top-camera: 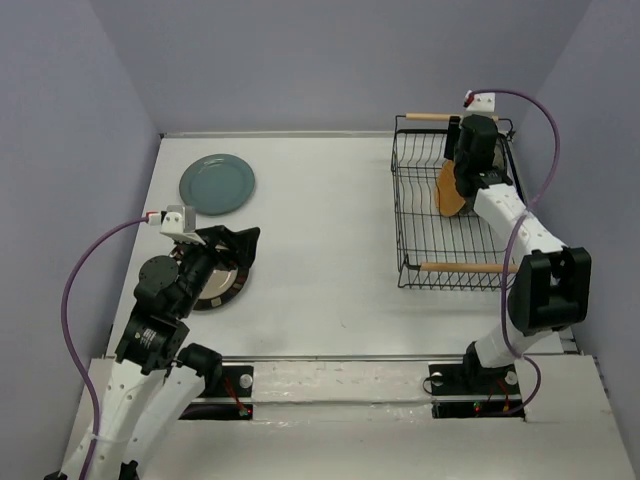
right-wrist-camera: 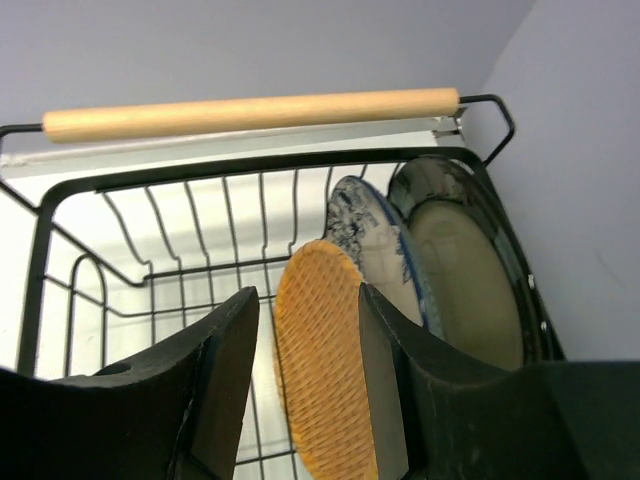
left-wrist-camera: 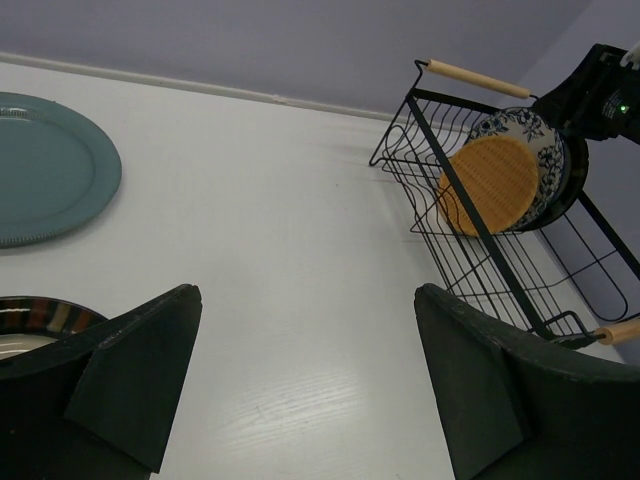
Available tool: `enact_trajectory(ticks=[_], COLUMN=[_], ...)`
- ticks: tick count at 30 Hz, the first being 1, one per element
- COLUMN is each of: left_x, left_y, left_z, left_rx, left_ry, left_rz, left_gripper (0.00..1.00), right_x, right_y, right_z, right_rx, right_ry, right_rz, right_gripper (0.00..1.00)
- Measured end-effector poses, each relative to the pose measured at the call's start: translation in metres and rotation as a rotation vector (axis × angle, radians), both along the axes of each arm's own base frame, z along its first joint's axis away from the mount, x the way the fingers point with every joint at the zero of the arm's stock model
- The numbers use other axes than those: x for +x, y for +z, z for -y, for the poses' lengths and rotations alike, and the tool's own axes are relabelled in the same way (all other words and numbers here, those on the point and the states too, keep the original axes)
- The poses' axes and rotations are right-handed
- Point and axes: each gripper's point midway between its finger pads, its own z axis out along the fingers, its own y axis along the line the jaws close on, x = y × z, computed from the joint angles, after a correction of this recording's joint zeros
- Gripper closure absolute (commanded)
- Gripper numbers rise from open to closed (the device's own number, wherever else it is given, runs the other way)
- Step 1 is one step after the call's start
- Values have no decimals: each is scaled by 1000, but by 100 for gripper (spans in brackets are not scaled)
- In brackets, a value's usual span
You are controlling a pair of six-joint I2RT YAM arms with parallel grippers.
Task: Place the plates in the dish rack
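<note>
The black wire dish rack [top-camera: 410, 215] stands at the right. Standing on edge in it are the orange-tan woven plate [right-wrist-camera: 320, 380], the white and blue floral plate [right-wrist-camera: 385, 250] and a dark striped-rimmed plate [right-wrist-camera: 465, 270]. My right gripper [right-wrist-camera: 308, 295] is open, reaching into the rack, its jaws on either side of the orange plate's top, with a gap on the left. The teal plate [top-camera: 217, 184] lies flat at the far left. The other striped-rimmed plate [top-camera: 222, 287] lies under my left arm. My left gripper [left-wrist-camera: 308, 292] is open and empty above the table beside it.
The rack's two wooden handles [top-camera: 432, 117] [top-camera: 465, 267] lie across its far and near ends. Purple walls close in the table at the back and both sides. The right arm's cable [top-camera: 545, 110] loops over the rack's far corner.
</note>
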Motion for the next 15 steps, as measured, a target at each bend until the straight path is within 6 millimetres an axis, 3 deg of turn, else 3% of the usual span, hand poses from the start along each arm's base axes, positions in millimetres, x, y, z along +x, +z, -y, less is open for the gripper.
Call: enact_trajectory(ticks=[3,6,9,12,15], left_x=[0,1,1,1,0], left_y=[0,0,0,2,6], left_z=[0,-1,-3,-5,-11], left_rx=[0,0,-1,-3,-9], left_ry=[2,6,14,22,50], left_rz=[0,0,1,7,24], left_gripper=[1,1,1,1,1], right_x=[-4,-11,-26,-50,-91], right_y=[-2,0,12,30,43], right_z=[-16,-54,-125,-204,-290], right_rx=[31,84,144,242,350], right_ry=[48,140,315,513,729], right_rz=[-15,-30,-31,-27,-45], right_gripper=[55,61,71,73,72])
